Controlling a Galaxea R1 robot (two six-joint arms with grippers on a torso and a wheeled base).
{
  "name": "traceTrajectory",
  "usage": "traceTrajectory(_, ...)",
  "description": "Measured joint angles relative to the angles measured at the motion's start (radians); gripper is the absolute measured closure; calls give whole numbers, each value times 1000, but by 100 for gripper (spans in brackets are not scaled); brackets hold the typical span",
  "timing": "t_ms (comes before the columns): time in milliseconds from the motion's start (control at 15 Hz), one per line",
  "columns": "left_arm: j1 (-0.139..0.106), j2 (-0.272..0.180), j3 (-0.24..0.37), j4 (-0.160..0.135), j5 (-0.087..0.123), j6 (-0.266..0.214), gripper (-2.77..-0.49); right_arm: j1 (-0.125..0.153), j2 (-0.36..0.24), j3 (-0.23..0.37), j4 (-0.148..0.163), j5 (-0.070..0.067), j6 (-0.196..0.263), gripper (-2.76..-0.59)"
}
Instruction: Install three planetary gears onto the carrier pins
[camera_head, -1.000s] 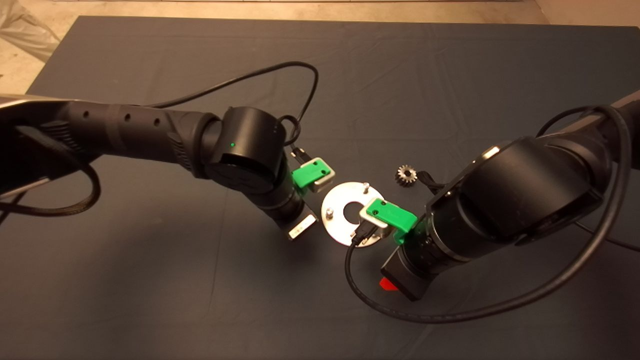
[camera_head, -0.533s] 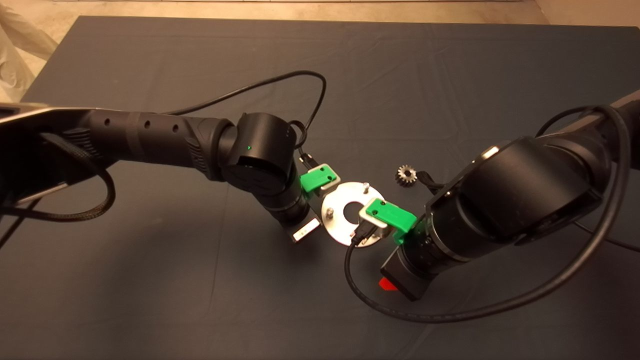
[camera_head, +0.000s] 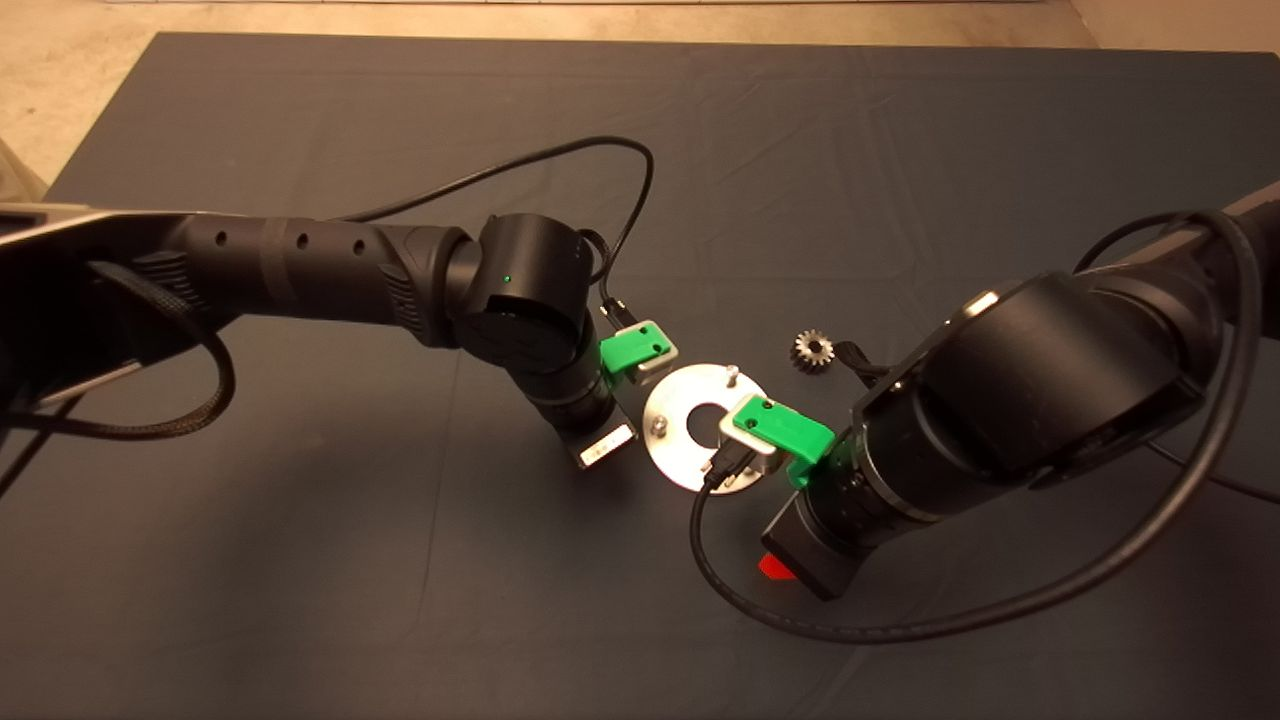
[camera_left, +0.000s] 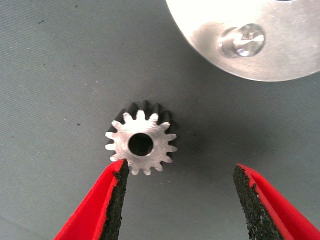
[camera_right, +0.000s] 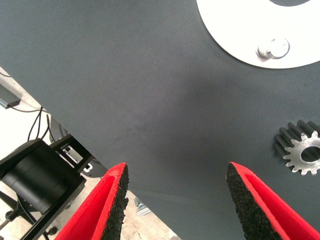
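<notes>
Silvery toothed metal gear (camera_left: 141, 144) lies flat on the dark mat (camera_head: 400, 560) beside the round silver disc (camera_left: 280, 55); left gripper (camera_left: 177, 205) hovers spread above it, right gripper (camera_right: 175, 207) spread, empty.

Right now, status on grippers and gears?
Left gripper open, over a gear on the mat beside the disc. Right gripper open, empty. Seen pins bare. Nothing blocking.

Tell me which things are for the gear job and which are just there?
For the job:
- gear by left gripper
- gear near right gripper
- third gear
- disc with pins

Just there:
- mat
- black cables
</notes>
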Motion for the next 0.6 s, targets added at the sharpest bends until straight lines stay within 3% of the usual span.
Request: traceTrajectory(600, 0, -6, -48, 0, 0, 62, -170, 0, 0, 0, 0, 0, 0, -144)
